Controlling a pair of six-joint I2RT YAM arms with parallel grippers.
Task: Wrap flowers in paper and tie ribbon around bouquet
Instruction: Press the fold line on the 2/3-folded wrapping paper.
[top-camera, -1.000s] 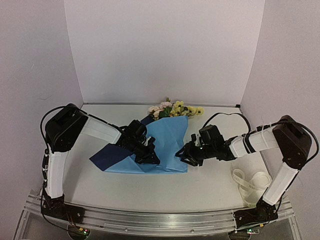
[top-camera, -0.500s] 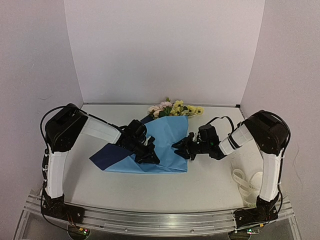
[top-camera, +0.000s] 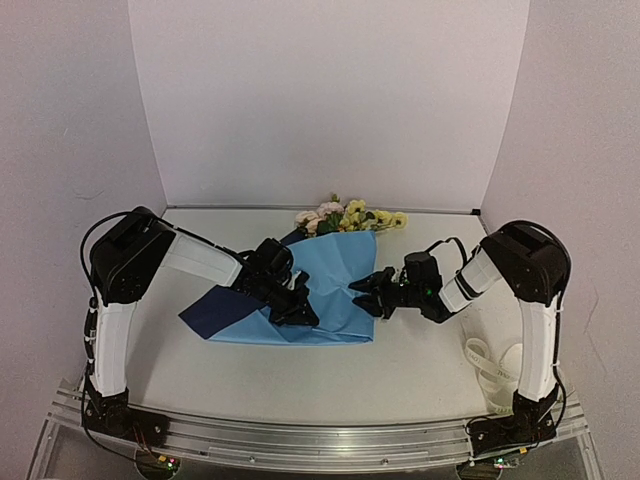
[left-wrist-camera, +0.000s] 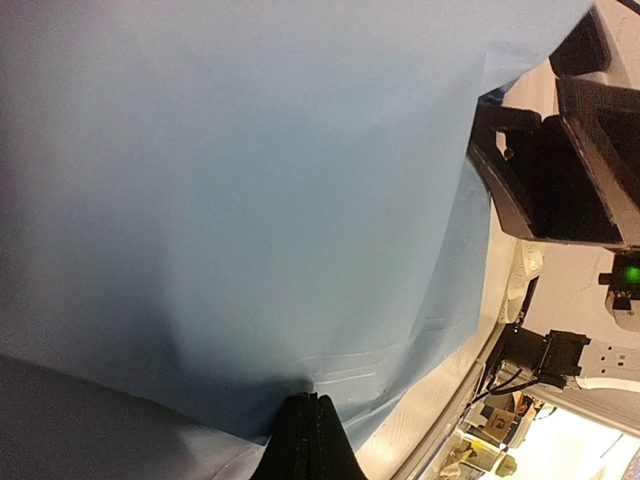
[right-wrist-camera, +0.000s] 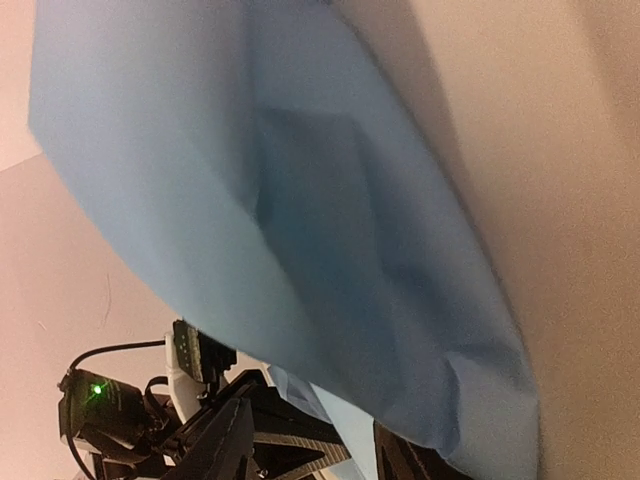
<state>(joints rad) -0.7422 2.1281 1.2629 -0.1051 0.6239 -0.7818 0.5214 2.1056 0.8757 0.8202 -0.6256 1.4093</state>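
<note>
The bright blue paper (top-camera: 335, 290) lies folded over the flowers (top-camera: 345, 218), whose pink and yellow blossoms stick out past its far edge. A darker blue flap (top-camera: 215, 312) shows at the left. My left gripper (top-camera: 298, 312) sits on the paper's near middle. In the left wrist view its fingers (left-wrist-camera: 312, 425) are shut, with the paper (left-wrist-camera: 250, 180) puckered at their tips. My right gripper (top-camera: 368, 295) is at the paper's right edge, open. In the right wrist view the paper's edge (right-wrist-camera: 330, 260) hangs between its two fingers (right-wrist-camera: 230, 440). The cream ribbon (top-camera: 497, 368) lies loose at the near right.
White walls close in the table (top-camera: 420, 365) at the back and on both sides. The metal rail (top-camera: 320, 440) with the arm bases runs along the near edge. The ribbon coil lies close to the right arm's base.
My right gripper has moved left and slightly back to the paper's right edge, and its arm has folded upward. The left gripper and the paper have stayed put.
</note>
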